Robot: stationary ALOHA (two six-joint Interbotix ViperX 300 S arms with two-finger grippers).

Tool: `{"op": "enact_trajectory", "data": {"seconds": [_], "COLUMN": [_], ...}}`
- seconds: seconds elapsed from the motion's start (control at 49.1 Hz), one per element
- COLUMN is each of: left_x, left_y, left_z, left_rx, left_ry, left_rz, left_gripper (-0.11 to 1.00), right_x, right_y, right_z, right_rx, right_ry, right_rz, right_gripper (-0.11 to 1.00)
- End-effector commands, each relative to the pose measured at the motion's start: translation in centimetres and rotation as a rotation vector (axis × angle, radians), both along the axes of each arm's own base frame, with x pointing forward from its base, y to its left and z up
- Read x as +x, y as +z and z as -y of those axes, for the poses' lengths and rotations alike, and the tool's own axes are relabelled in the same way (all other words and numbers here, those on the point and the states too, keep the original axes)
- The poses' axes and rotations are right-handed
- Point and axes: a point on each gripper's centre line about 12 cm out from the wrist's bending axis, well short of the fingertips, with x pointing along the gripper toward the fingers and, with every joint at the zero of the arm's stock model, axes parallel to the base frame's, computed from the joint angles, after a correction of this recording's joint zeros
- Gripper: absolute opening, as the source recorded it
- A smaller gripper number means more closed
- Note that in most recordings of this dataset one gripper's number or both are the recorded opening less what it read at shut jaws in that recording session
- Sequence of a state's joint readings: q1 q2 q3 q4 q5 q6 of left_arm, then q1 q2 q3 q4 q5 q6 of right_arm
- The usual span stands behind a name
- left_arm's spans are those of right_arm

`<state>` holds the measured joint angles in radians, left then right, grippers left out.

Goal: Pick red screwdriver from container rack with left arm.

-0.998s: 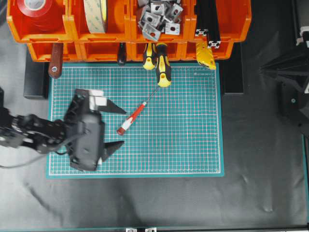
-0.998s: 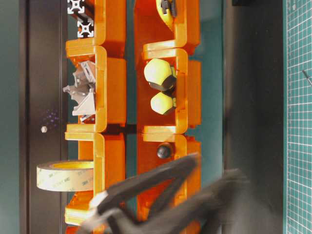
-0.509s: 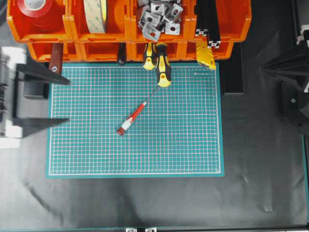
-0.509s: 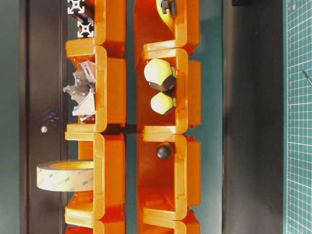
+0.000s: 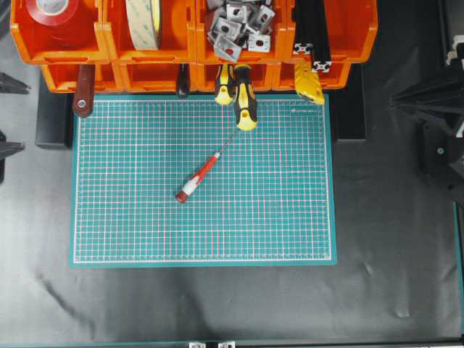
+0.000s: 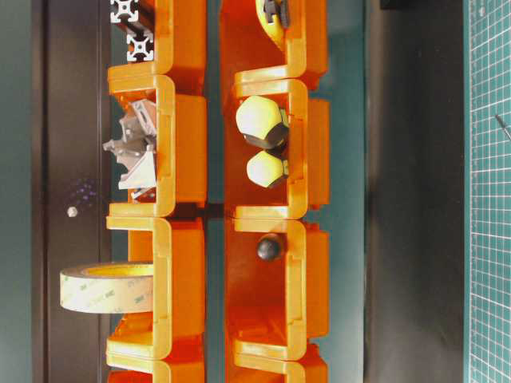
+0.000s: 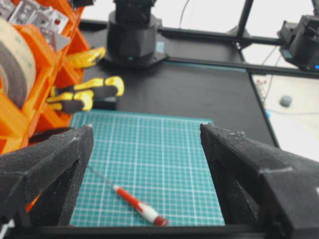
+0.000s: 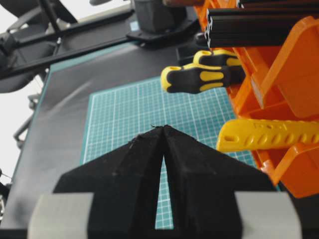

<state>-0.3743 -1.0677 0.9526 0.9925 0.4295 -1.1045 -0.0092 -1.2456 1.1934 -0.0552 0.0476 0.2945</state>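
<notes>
The red screwdriver (image 5: 197, 177) lies loose and diagonal on the green cutting mat (image 5: 275, 217), with its red end toward the front left and its thin shaft pointing at the container rack (image 5: 196, 67). It also shows in the left wrist view (image 7: 137, 205), low between the jaws and well ahead of them. My left gripper (image 5: 22, 116) is wide open and empty at the far left edge, off the mat; its fingers (image 7: 55, 164) frame the left wrist view. My right gripper (image 8: 163, 128) is shut and empty, parked at the right (image 5: 395, 104).
The orange bins hold red tape (image 5: 54, 18), a tape roll (image 5: 143, 22), metal brackets (image 5: 235, 25) and black extrusions (image 5: 313, 29). Yellow-and-black screwdrivers (image 5: 243, 98), a maroon-handled tool (image 5: 83, 90) and a yellow tool (image 5: 310, 83) stick out over the mat's back edge.
My left arm has pulled back leftward off the mat, from just beside the red screwdriver to the table's left edge, jaws still open. The screwdriver has not moved.
</notes>
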Motion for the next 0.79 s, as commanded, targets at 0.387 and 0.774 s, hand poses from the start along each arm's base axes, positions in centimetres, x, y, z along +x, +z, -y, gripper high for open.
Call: {"op": "enact_trajectory", "data": {"seconds": [0.387,0.774], "left_x": [0.03,0.13], "left_y": [-0.1,-0.22], "left_z": [-0.22,-0.2], "left_rx": [0.0,0.003], "left_ry": [0.01,0.01], "left_rz": [0.003,-0.002], "left_gripper": [0.84,0.84], "right_x": [0.22,0.21], "right_y": [0.77,0.83], "right_z": [0.0,-0.01], "right_rx": [0.002,0.005], "right_ry": [0.0,0.0], "right_rz": [0.041,0.054], "right_gripper": [0.01,0.01]}}
